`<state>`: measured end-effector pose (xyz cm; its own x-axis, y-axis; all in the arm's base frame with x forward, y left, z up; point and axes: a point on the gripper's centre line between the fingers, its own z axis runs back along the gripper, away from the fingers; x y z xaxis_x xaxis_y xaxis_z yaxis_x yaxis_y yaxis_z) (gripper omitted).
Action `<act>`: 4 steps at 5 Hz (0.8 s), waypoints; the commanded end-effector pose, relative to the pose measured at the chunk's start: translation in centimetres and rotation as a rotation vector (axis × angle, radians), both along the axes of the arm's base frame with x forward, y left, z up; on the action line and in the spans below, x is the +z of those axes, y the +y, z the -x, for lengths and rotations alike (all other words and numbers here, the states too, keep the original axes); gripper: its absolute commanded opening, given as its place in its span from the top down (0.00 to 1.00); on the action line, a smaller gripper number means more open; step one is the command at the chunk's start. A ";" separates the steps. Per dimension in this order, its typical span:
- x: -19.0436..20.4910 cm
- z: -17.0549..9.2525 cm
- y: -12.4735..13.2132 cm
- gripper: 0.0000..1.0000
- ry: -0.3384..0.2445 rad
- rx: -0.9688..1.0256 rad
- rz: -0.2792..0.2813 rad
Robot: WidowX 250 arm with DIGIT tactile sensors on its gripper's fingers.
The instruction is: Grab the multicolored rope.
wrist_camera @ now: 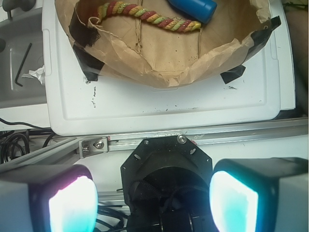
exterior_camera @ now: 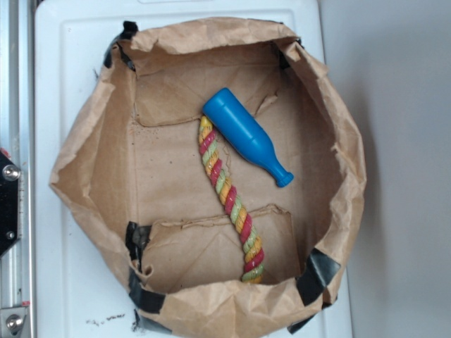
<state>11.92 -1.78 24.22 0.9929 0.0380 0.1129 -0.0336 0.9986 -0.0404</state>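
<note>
looking down from the exterior view, you are seeing the multicolored rope (exterior_camera: 230,200) lying on the floor of a brown paper bag (exterior_camera: 84,162) whose sides are rolled down into a shallow open tub. the rope is running diagonally, its upper end sitting right against the wide base of a blue bottle-shaped toy (exterior_camera: 246,136), though you cannot tell whether it is tucking under it, and its lower end is reaching the bag's near wall. the bag is sitting on a white plastic lid (exterior_camera: 63,42), with strips of black tape (exterior_camera: 316,274) holding its corners.

in the wrist view you are looking past the gripper (wrist_camera: 153,199), whose two pads (wrist_camera: 72,205) are glowing at the bottom of the frame with a wide gap between them, so the claw is standing wide and holding nothing. it is hanging well apart from the bag, over the metal rail (wrist_camera: 193,137) beside the lid. the rope is showing at the top of that view, inside the bag, next to the toy.
</note>
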 end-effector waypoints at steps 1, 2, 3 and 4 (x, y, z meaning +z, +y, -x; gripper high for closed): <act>0.0 0.0 0.0 0.00 0.000 0.000 0.000; 0.8 -3.9 -1.7 0.00 0.030 -0.050 0.025; -0.3 -7.6 -3.5 0.00 0.021 -0.055 -0.013; -1.8 -11.6 -3.2 0.00 -0.076 -0.167 -0.048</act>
<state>23.34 -4.90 21.09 0.9782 -0.1486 0.1448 0.1486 0.9888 0.0111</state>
